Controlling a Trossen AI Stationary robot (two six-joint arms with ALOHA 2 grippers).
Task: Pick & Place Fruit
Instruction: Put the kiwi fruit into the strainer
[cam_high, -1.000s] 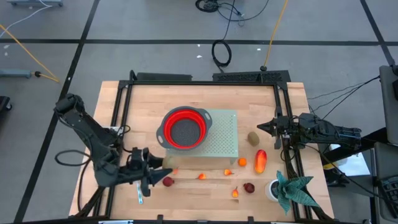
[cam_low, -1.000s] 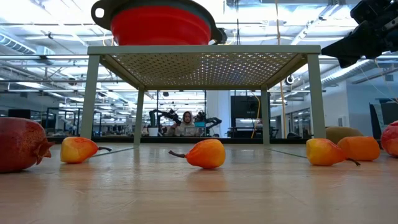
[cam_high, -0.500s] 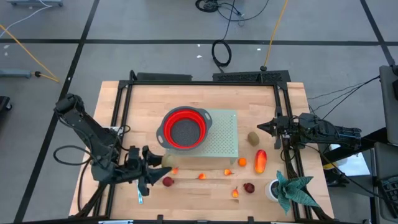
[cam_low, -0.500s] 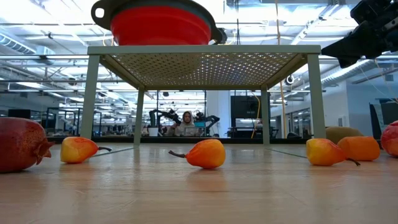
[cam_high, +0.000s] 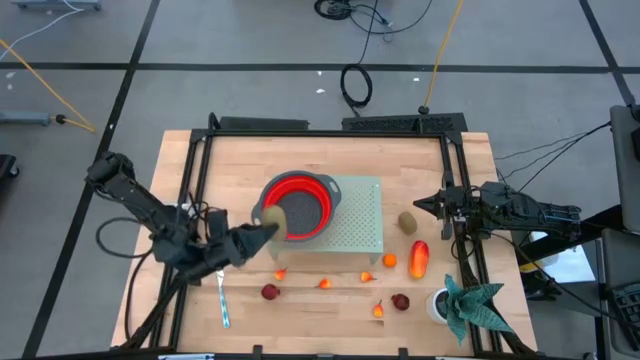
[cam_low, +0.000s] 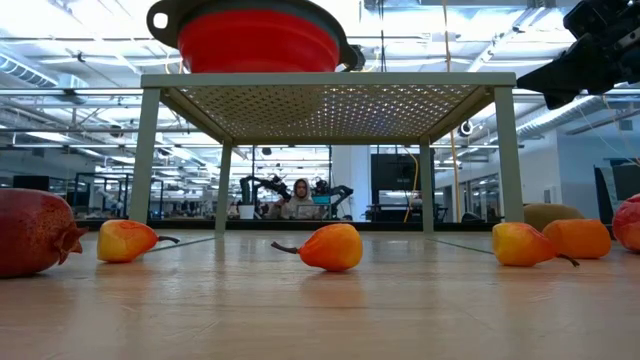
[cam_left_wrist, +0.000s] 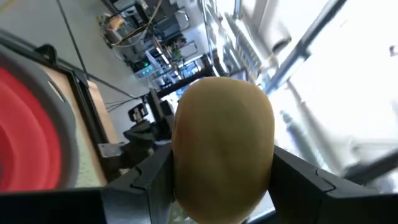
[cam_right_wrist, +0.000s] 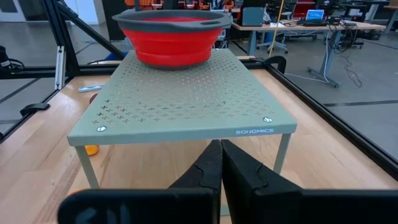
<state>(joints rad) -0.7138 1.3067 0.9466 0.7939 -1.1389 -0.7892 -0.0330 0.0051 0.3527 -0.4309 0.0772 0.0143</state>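
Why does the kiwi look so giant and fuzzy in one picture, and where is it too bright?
Left wrist view: the kiwi sits right at the lens in the left end effector, so it looms large and soft; the background behind it is blown out white. Low view: the near tabletop is blurred. High view: even light, soft shadows.

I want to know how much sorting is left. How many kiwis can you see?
2. One kiwi is held in the left gripper at the red bowl's rim. The other kiwi lies on the table right of the green stand. Others may be hidden.
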